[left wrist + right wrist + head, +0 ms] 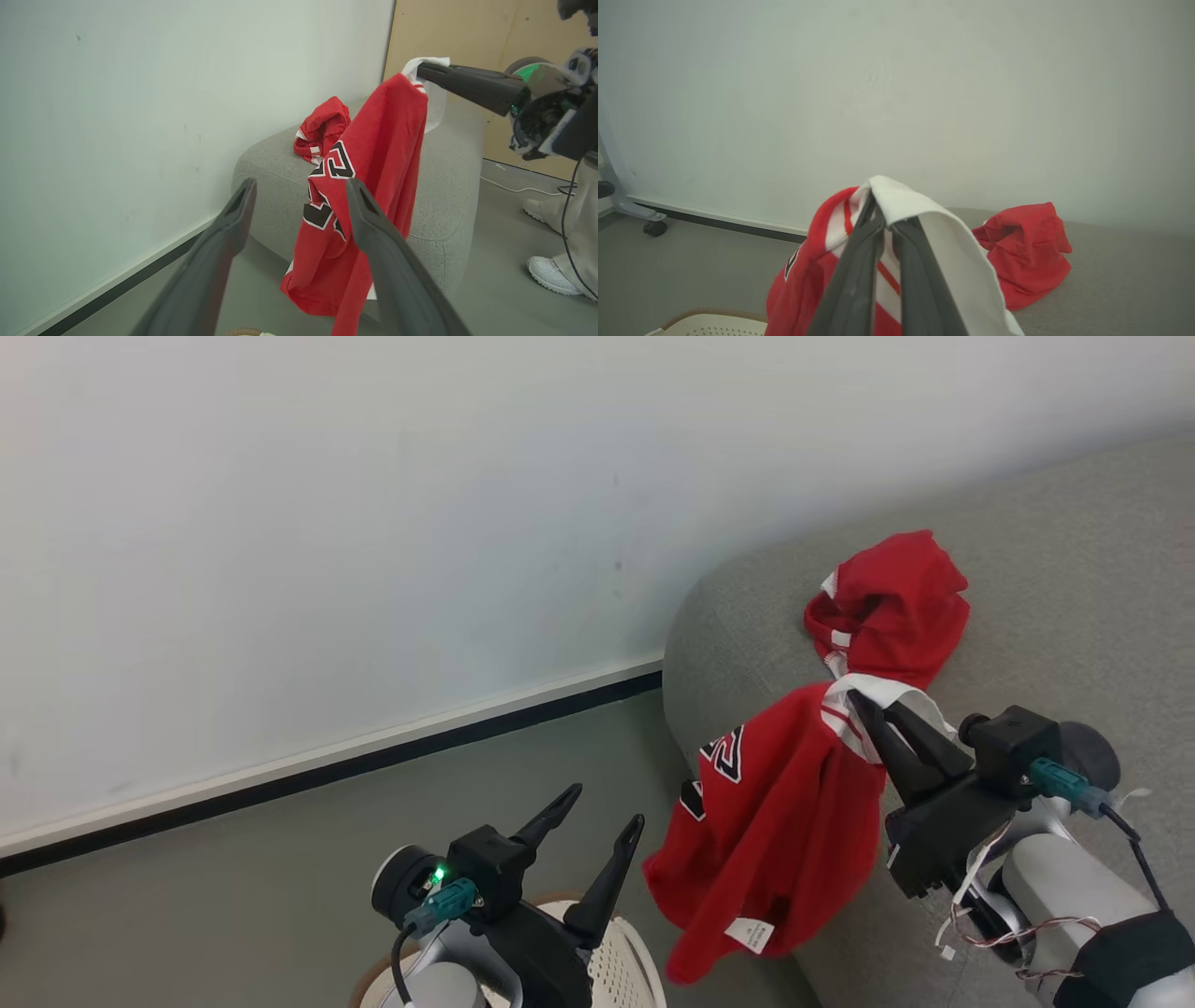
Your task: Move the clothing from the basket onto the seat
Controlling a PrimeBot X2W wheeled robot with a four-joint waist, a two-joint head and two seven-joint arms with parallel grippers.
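Jersey (pixel 775 821) hangs from the right gripper (pixel 864 705), whose 2 fingers are pinched tight on its white-striped trim, at 4 o'clock in the head view. The red cloth drops past the rounded edge of the sofa (pixel 1055 579), its lower part off the seat and above the floor (pixel 467 775), with the black lettering toward 9 o'clock. Other garment (pixel 896 607), also red, lies crumpled on the sofa at 12 o'clock from the pinching fingertips, just beside the held trim. Left gripper (pixel 607 805) sits at 6 o'clock, jaws spread wide and holding nothing, apart from the jersey. Basket (pixel 621 961) shows beneath it at the bottom edge, with part of its perforated wall and brown rim visible. In the left wrist view, 2 white shoes (pixel 551 275) of a person stand on the floor at 4 o'clock.
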